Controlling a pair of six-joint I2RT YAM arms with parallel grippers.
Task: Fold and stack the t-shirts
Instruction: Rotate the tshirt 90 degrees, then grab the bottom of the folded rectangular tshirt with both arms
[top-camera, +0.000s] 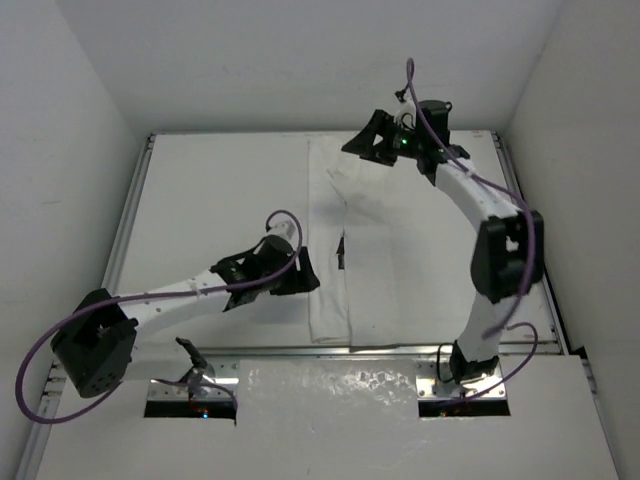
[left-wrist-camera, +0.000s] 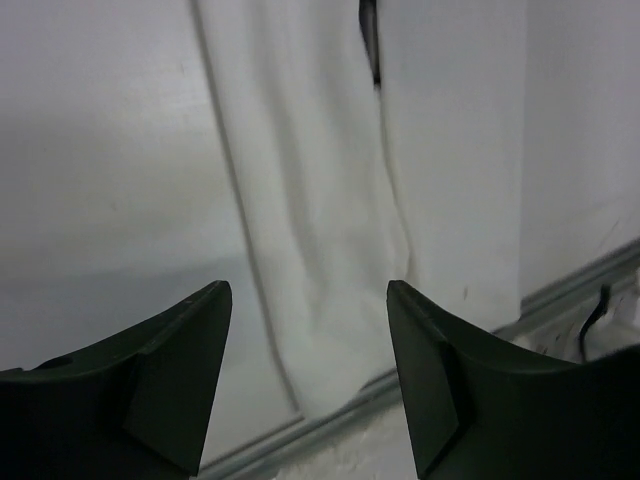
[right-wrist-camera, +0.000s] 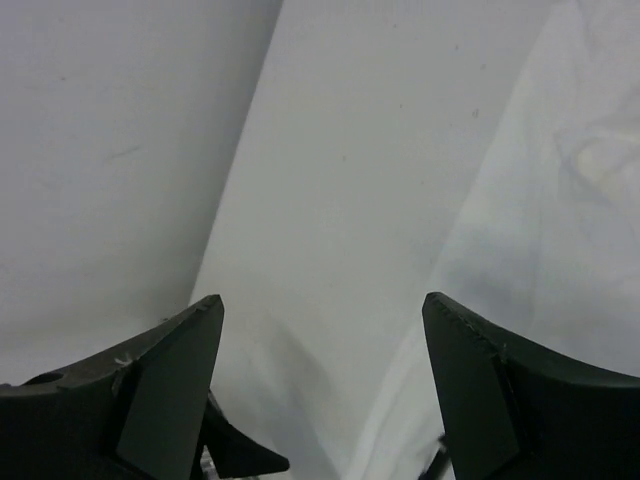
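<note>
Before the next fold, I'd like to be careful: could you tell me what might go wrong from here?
The open left gripper hovers by the t-shirt's loose folded edge; pinching only the top layer could undo the fold. The shirt's near end lies against the table rail, so a pull could snag it there.

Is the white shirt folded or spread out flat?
Folded lengthwise: the white cloth t-shirt lies as a long narrow strip, one flap overlapping along its middle.

Soft matt white cloth t-shirt (top-camera: 375, 260), smooth matt white tabletop (top-camera: 220, 190), matt black plastic left gripper (left-wrist-camera: 308, 290).
</note>
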